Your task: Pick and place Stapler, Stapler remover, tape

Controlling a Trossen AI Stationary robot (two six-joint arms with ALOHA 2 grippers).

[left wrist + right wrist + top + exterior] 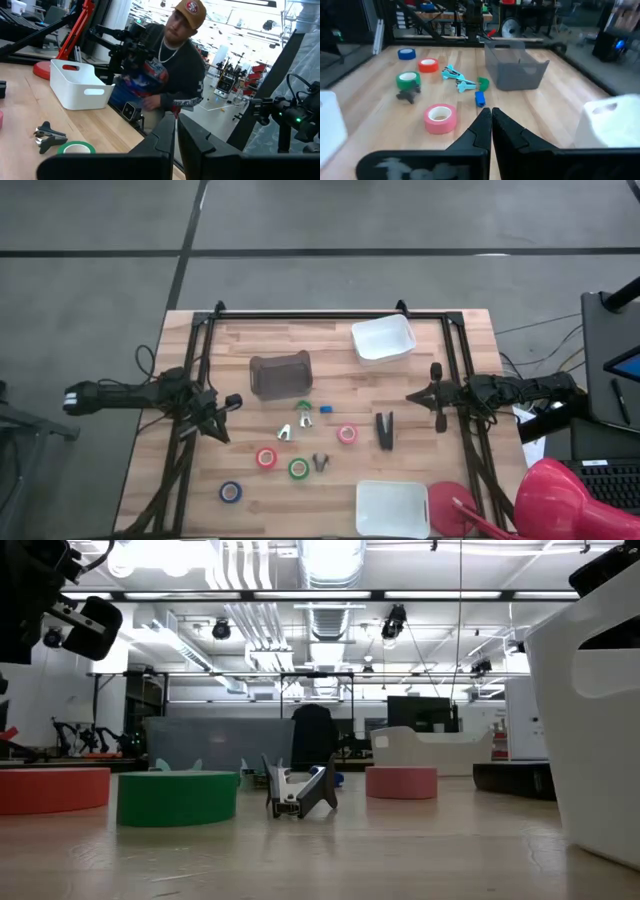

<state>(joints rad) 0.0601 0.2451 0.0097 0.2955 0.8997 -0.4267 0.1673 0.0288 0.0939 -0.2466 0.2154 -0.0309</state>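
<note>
Arms reach in low and level from opposite table edges. The left gripper points toward the centre from the left edge, its fingers pressed nearly together around nothing. The right gripper mirrors it on the right edge, fingers likewise closed and empty.

Between them lie the task's things: the black stapler just right of the pink tape, the red tape and green tape toward the near edge, and the blue tape farthest left. A dark staple remover sits beside the green roll, and a light one lies nearer the dark grey bin. White bins stand at the far edge and near edge.

A small blue piece and a green piece near the centre are too small to identify. In the left wrist view a person stands beyond the table.
</note>
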